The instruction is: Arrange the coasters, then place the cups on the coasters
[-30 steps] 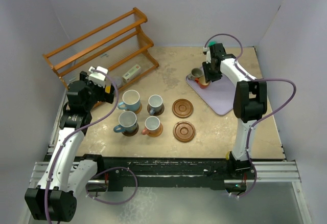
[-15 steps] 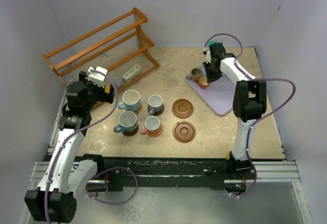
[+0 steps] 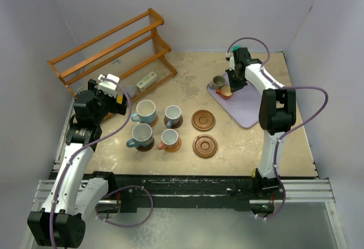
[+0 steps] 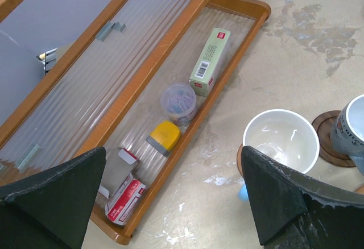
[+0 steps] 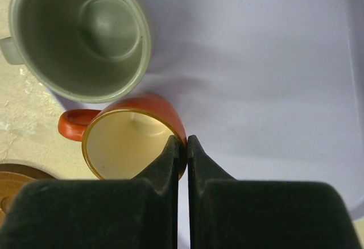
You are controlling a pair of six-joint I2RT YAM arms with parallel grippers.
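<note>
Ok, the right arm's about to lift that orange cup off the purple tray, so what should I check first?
1. Right gripper shut on the orange cup: ok, one finger inside the rim and one outside.
2. Orange cup apart from the grey-olive cup: cannot tell, they sit right against each other on the lavender tray.
3. Coaster free for it: ok, the far bare coaster and near bare coaster hold nothing.
4. Left gripper out of the way: ok, open by the wooden rack.
5. Path from tray to coasters: ok, only bare table between.
</note>
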